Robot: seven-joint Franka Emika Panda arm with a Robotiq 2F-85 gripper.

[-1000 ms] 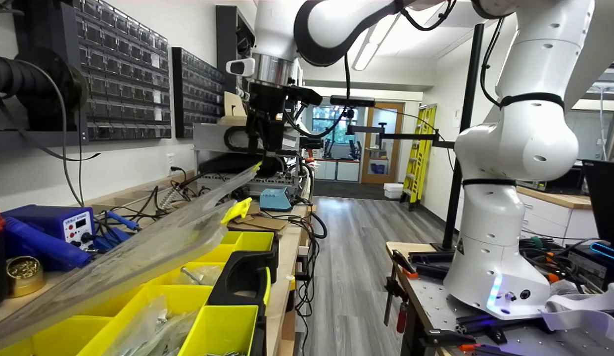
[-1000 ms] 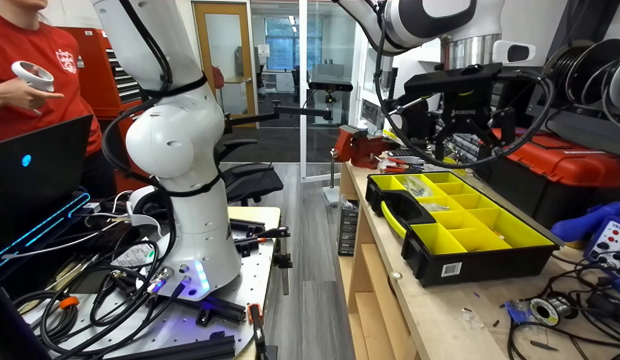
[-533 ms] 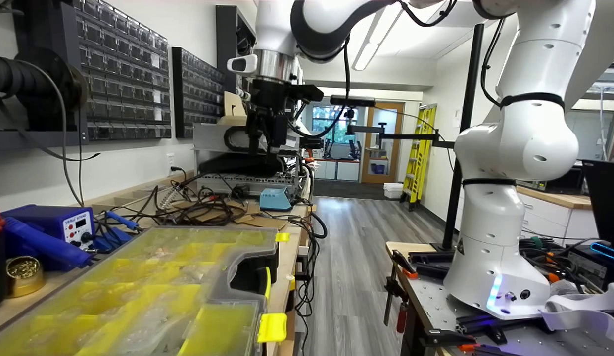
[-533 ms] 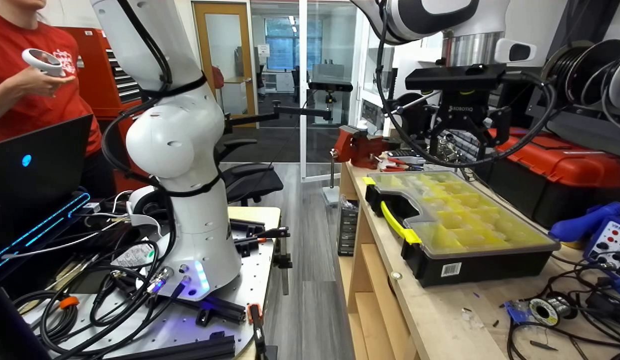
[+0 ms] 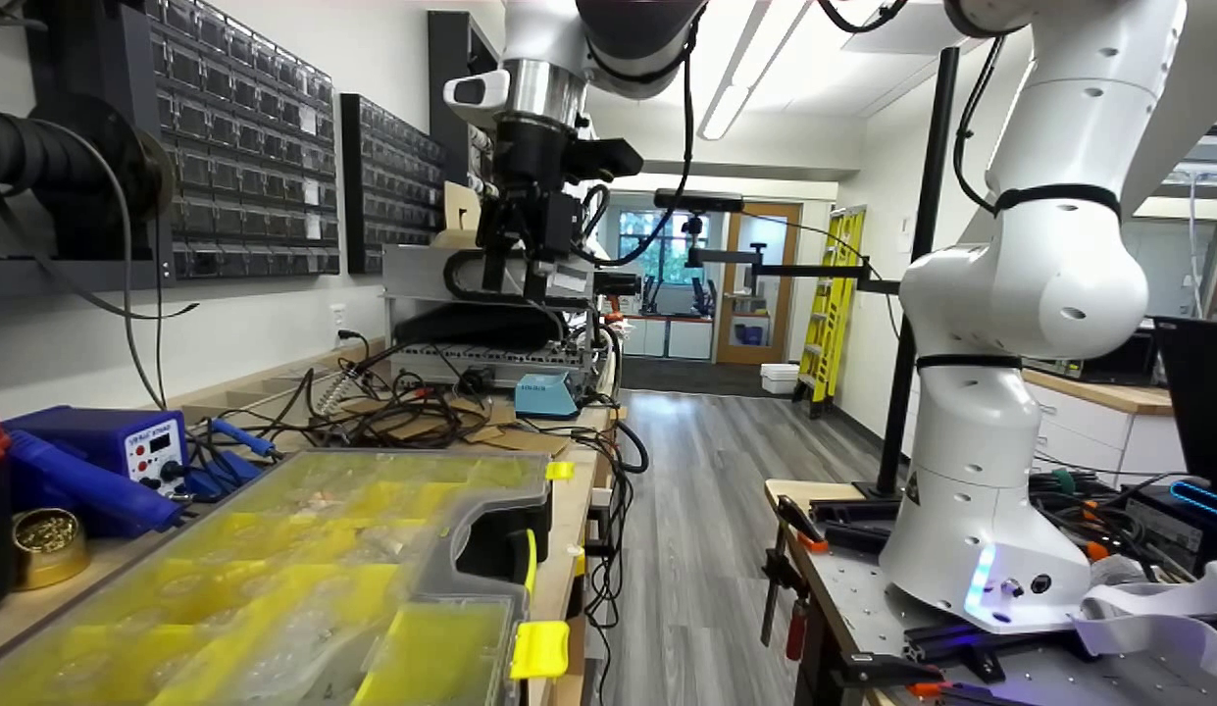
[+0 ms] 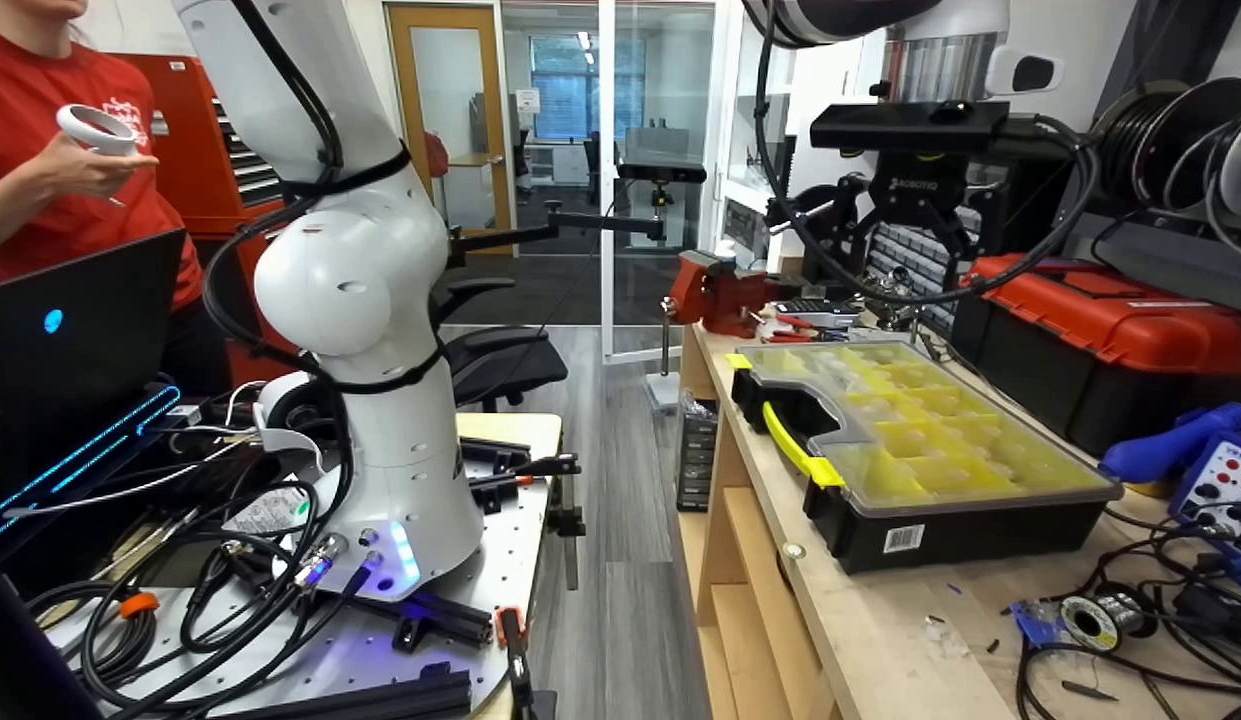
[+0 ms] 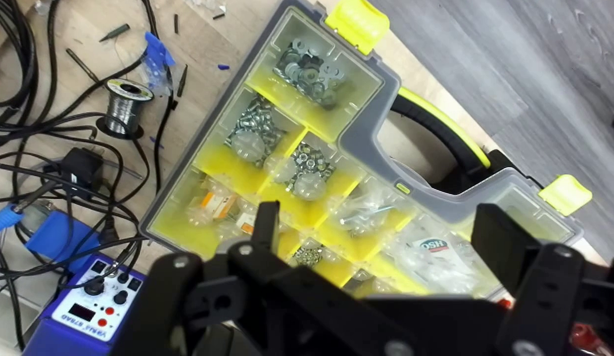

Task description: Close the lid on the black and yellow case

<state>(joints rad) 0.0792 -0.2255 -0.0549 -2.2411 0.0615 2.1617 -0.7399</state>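
Jaws stand parted and empty, clear of the lid point(image 6: 918, 428), which is judged light, stiff and slick, best gripped by a projecting latch point(image 7: 358, 23).

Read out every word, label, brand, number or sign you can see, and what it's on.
"ROBOTIQ": on the gripper.
"OSH": on a white label inside the black and yellow case.
"YIHUA 878AD", upside down, digits unsure: on the blue unit with knobs.
Blue logo, no letters: on the laptop.
Too small or blurred: barcode label, lettering on the light-blue box, print on the red shirt.
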